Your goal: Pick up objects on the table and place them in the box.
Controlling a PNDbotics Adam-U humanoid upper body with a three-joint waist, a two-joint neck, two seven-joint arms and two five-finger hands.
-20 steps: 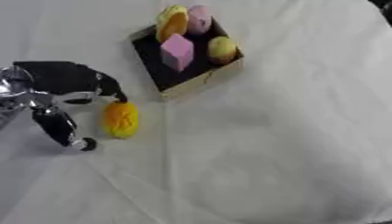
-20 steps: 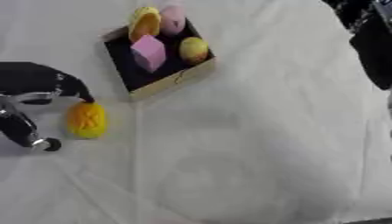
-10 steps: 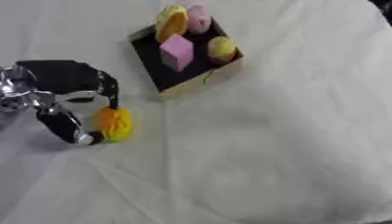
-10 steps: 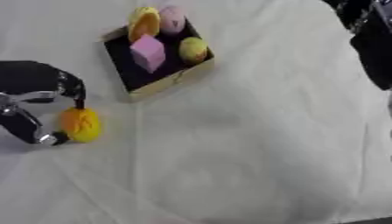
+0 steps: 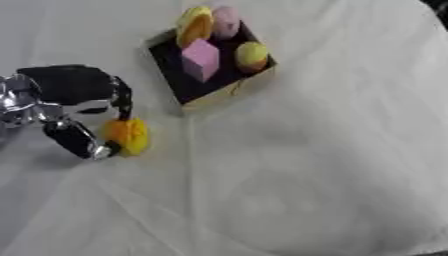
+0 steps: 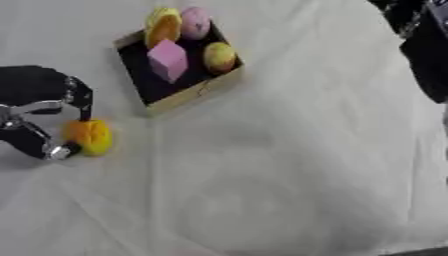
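A white cloth (image 5: pixel 315 150) covers the whole table, wrinkled, with soft creases running toward the near edge. Nothing of the room shows beyond it except dark shapes at the upper right corner of the right eye view, which could be part of the robot's right arm (image 6: pixel 427 45); no right hand can be made out there.

Toward the far side of the cloth sits a small square box with a dark inside and pale tan walls (image 5: pixel 229 92), turned askew. Inside it lie a pink cube-shaped block (image 5: pixel 200 59), a small round yellow piece (image 5: pixel 252 54), a yellow-orange rounded piece (image 5: pixel 194 24) and a pale pink rounded piece (image 5: pixel 226 20); the last two sit at the far corner, touching each other, and their exact shapes are too blurred to name.

At the left, well apart from the box, the robot's black and silver left hand (image 5: pixel 74 102) reaches in from the left edge, its wrist cut off by the frame. Its fingers and thumb are curled around a small orange and yellow rounded object (image 5: pixel 128 136), pinching it from above and from the near side. The object lies low against the cloth; whether it is resting there or just lifted cannot be told.
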